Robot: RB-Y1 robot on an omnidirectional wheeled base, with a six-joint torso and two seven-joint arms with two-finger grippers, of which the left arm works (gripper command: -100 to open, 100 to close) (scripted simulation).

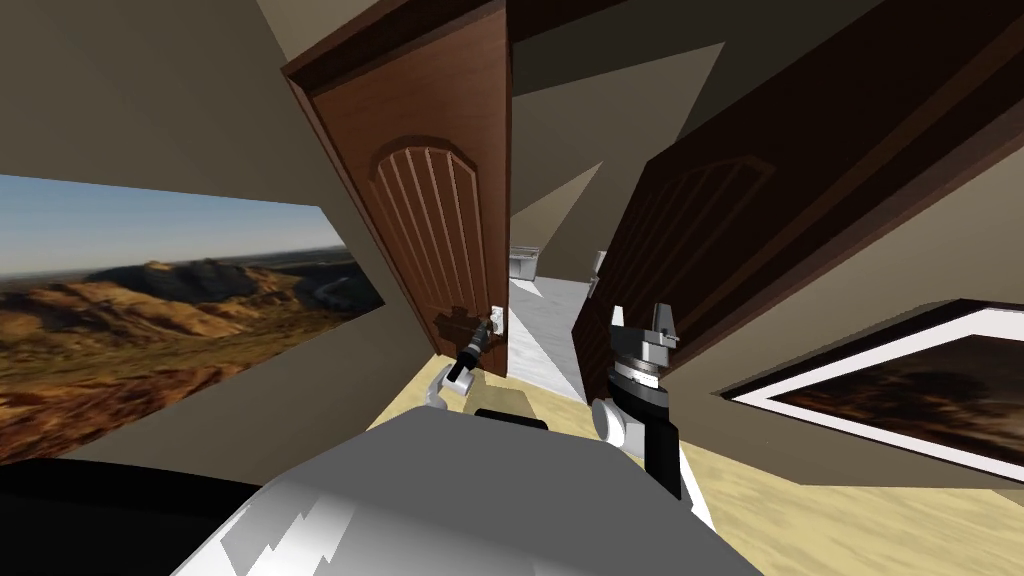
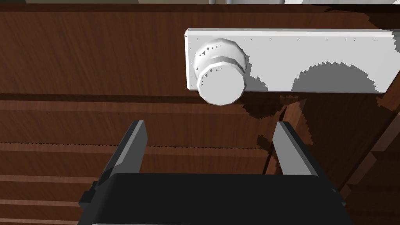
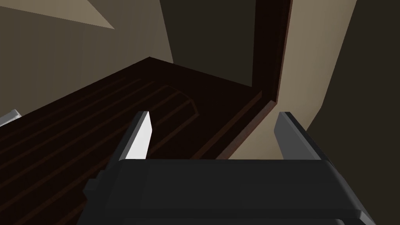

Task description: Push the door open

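Observation:
A brown door (image 1: 430,230) with an arched, ribbed panel stands ajar ahead on the left. My left gripper (image 1: 486,330) is at its free edge, right by the handle. In the left wrist view that gripper (image 2: 211,131) is open, close to the door's face (image 2: 78,58). A white round knob (image 2: 220,76) on a white plate (image 2: 312,58) sits just beyond its fingertips, outside the gap. A second, darker door (image 1: 690,240) hangs to the right of the opening. My right gripper (image 1: 643,325) is held up open in front of it, facing its panel (image 3: 97,117).
Between the two doors a gap shows a pale floor (image 1: 545,340) and white furniture (image 1: 525,262) beyond. A large landscape picture (image 1: 150,320) hangs on the left wall and a framed picture (image 1: 920,390) on the right wall. Light wood floor (image 1: 800,500) lies at my right.

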